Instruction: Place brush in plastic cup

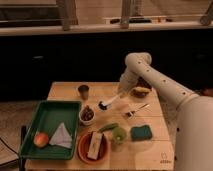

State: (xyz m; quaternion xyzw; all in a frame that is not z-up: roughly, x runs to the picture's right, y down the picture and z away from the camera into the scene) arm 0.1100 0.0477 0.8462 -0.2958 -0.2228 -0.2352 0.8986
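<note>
The brush [110, 101] has a slim white handle and a small dark head. It is tilted, with the head low over the middle of the table, next to the white bowl. My gripper [121, 93] is at the far middle of the table and is shut on the upper end of the handle. The plastic cup [118, 134], low and light green, stands near the front of the table, between the orange plate and the green sponge [141, 133]. It is well in front of the brush head.
A dark brown cup [83, 90] stands at the back left. A white bowl with dark contents [87, 115], a fork [136, 109], a green tray [50, 111] with an apple and a napkin, an orange plate [82, 148] and a dish with yellow food [141, 91] lie around.
</note>
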